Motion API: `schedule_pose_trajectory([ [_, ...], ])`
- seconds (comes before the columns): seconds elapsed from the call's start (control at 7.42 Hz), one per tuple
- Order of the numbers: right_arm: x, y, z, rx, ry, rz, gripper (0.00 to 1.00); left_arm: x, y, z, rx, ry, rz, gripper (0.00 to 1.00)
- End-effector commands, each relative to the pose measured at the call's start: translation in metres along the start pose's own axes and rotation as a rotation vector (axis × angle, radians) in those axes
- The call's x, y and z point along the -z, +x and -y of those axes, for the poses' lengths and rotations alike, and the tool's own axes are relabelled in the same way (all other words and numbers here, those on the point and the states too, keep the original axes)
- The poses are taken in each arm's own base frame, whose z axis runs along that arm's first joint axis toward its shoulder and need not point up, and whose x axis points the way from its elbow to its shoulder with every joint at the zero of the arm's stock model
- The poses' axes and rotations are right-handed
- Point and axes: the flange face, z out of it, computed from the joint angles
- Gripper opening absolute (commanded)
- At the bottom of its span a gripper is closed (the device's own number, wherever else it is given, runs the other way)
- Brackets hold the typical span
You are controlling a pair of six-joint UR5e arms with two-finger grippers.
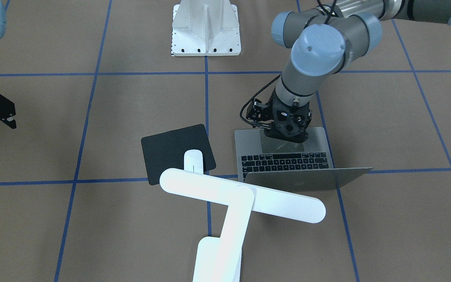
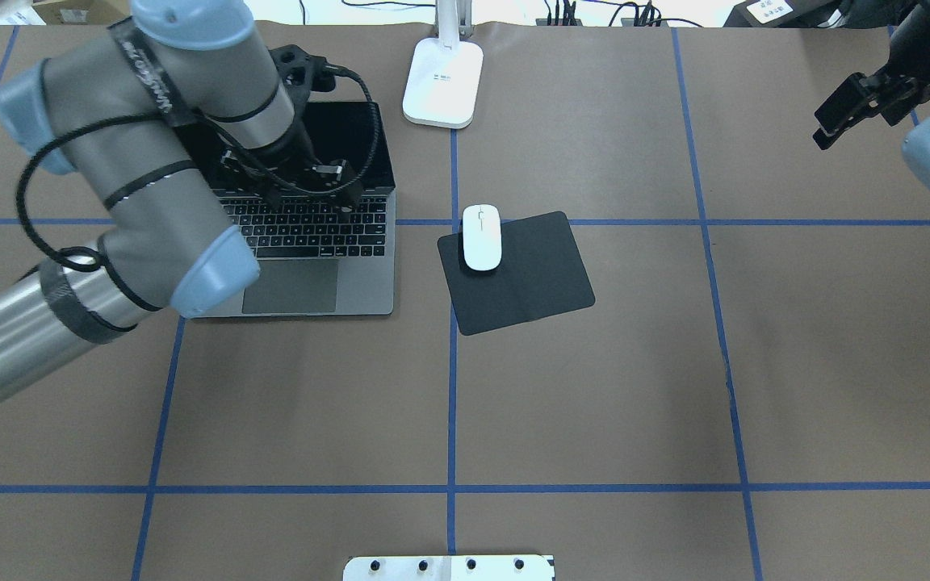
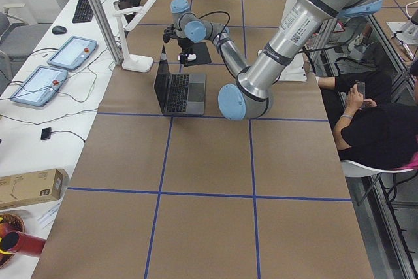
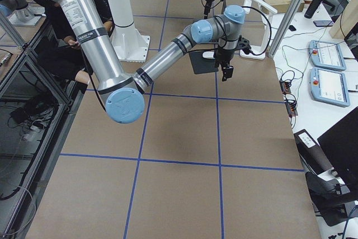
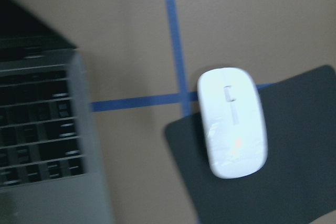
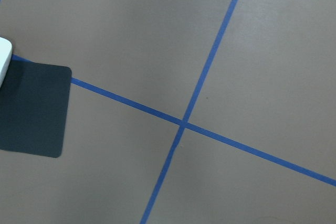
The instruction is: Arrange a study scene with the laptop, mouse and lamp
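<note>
The grey laptop (image 2: 312,282) lies open left of centre, lid up, black keys showing. My left gripper (image 1: 286,131) hangs just above its trackpad; I cannot tell whether its jaws are open or shut. The white mouse (image 2: 481,236) rests on the far left corner of a black pad (image 2: 525,274); it also shows in the left wrist view (image 5: 232,121). The white lamp stands behind them, its base (image 2: 442,81) at the far edge and its bar head (image 1: 241,199) above the mouse and the laptop lid. My right gripper (image 2: 844,113) hovers far to the right, holding nothing visible.
A white bolted pedestal (image 1: 206,29) stands at the robot's side of the table. Blue tape lines cross the brown table cover (image 2: 594,387). An operator sits beside the table in the exterior left view (image 3: 372,122).
</note>
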Motion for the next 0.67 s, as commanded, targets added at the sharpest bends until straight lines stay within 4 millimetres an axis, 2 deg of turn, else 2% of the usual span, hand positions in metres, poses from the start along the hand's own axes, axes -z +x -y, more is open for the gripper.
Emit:
schedule_pose_trajectory([
  [0.0,0.001,0.009,-0.003,-0.011,0.005,-0.022,1.0,0.022,-0.138,-0.013,-0.098,0.005,0.066,0.99],
  [0.13,0.002,0.009,-0.003,-0.012,0.006,-0.022,1.0,0.042,-0.224,-0.011,-0.129,-0.01,0.058,1.0],
  [0.27,0.001,0.01,-0.003,-0.013,0.004,-0.022,1.0,0.058,-0.288,0.0,-0.129,-0.015,0.038,1.0],
  [0.4,0.0,0.015,-0.005,-0.024,0.0,-0.026,1.0,0.059,-0.337,0.006,-0.108,-0.027,0.043,1.0],
  [0.54,0.002,0.042,-0.017,-0.071,0.0,-0.034,1.0,0.068,-0.391,0.006,-0.093,-0.031,0.059,1.0],
])
